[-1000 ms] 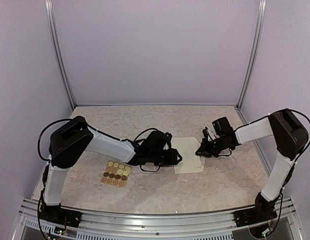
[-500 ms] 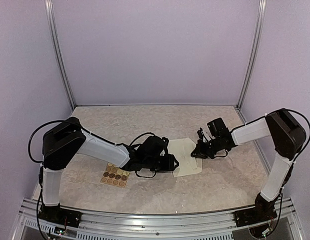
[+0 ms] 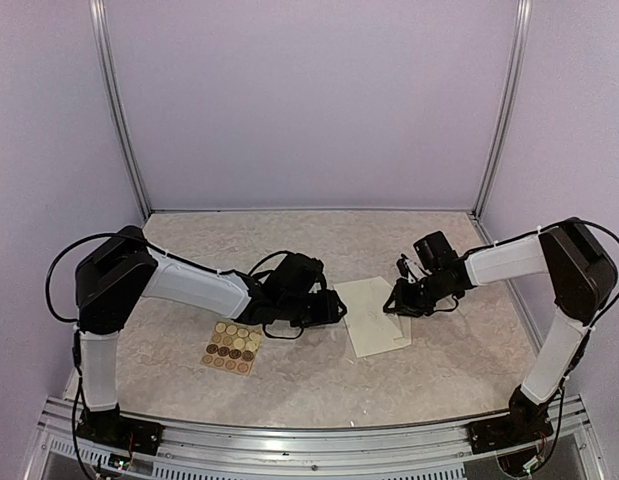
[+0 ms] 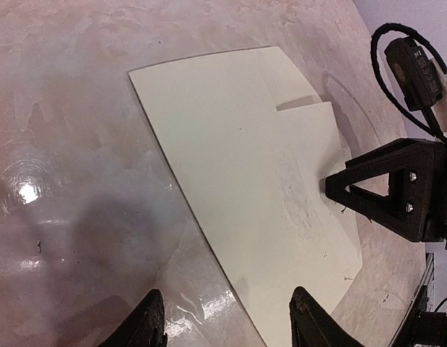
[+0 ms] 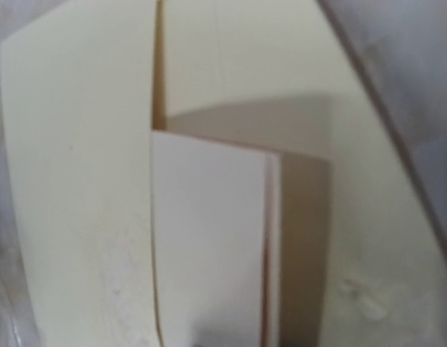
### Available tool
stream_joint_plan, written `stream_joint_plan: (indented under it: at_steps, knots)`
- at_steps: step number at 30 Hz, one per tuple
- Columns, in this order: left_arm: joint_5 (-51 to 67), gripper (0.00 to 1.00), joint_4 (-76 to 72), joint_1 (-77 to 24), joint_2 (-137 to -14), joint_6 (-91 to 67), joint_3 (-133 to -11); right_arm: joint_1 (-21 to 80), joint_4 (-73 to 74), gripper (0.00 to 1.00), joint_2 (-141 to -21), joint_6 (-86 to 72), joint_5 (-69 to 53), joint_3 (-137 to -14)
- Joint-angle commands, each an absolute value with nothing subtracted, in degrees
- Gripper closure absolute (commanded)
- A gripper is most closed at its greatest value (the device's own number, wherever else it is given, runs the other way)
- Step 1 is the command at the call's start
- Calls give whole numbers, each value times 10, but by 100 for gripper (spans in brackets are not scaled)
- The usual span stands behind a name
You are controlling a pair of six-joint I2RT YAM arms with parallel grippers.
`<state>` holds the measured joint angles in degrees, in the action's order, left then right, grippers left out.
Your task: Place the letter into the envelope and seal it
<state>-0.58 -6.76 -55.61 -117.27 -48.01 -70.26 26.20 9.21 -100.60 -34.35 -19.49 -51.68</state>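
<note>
Pale lilac walls [image 3: 309, 100], two silver corner posts [image 3: 119, 110], beige marbled tabletop [image 3: 319, 240], aluminium rail [image 3: 309, 432] along near edge

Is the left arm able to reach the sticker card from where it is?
Probably yes: the sticker card lies uncovered beside the left arm's forearm, and its fingers stand open, empty.

Left gripper [image 3: 337, 310] farther back from the envelope [image 3: 374, 318], now skewed.
</note>
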Motion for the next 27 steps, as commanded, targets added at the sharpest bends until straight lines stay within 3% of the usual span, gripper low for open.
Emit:
stream_joint_plan:
  at_steps: [1,9,13,27]
  knots:
    - [-4,45,-60,-556,-1206,-471,-730,267,123,73,-1014,-335,-173,-529]
    - [21,48,-80,-555,-1241,-474,-740,270,122,73,-1032,-328,-175,-530]
    - [27,53,-88,-555,-1256,-473,-745,275,118,93,-1039,-326,-181,-533]
    - [33,58,-95,-555,-1264,-475,-743,310,105,97,-1079,-329,-212,-577]
